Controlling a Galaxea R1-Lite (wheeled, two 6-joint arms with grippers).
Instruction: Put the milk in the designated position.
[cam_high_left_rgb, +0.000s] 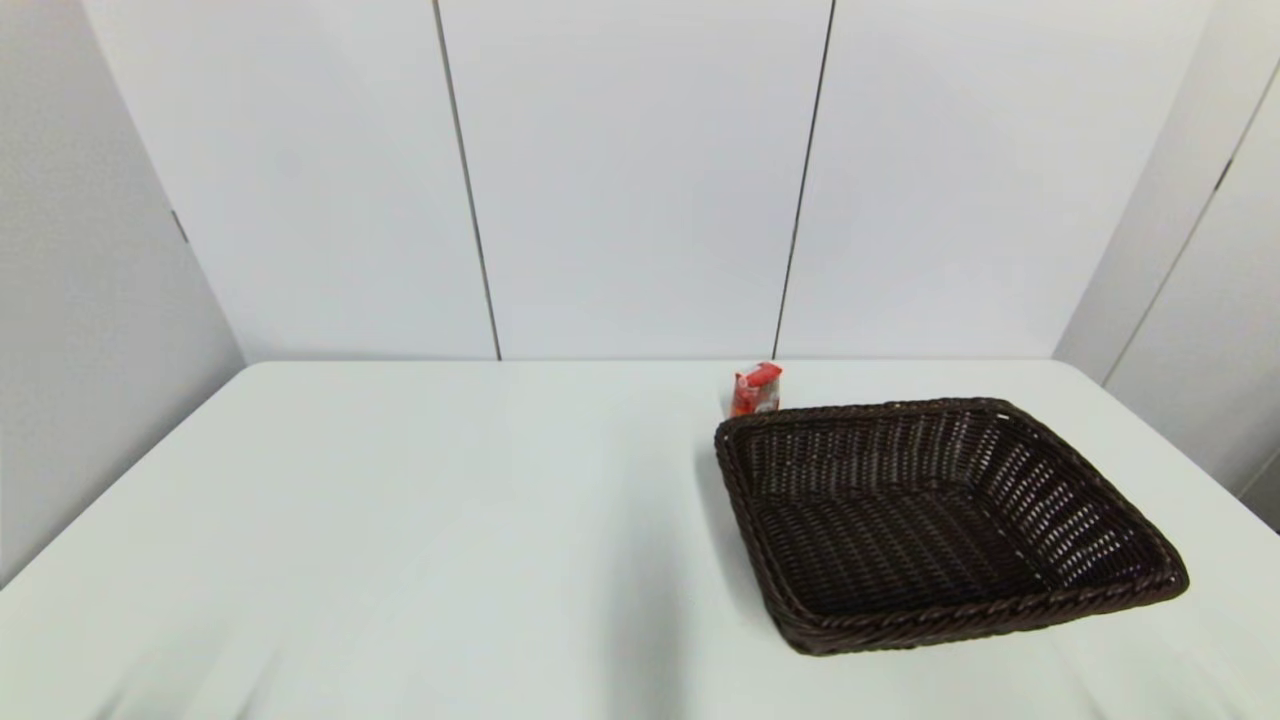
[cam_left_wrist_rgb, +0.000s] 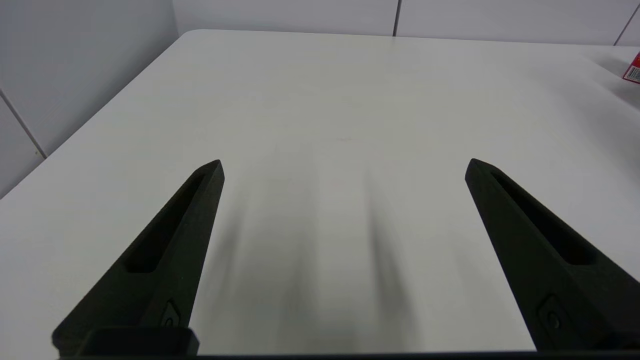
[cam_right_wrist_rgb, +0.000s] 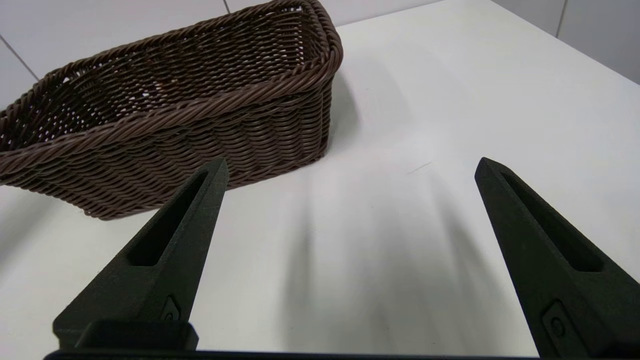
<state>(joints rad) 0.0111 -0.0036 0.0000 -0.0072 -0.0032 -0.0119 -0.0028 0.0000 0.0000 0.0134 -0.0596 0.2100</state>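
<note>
Two grippers, both with fingers spread wide and holding nothing. Left gripper: low over bare table on the robot's left side, out of the head view. Right gripper: low over the table, just beside the near outer wall of the basket, not touching it, also out of the head view. Milk: upright on the table, close behind the basket's far left corner, near the table's far edge; whether it touches the basket rim cannot be told. Basket: dark brown wicker, on the robot's right half of the table, turned at an angle
</note>
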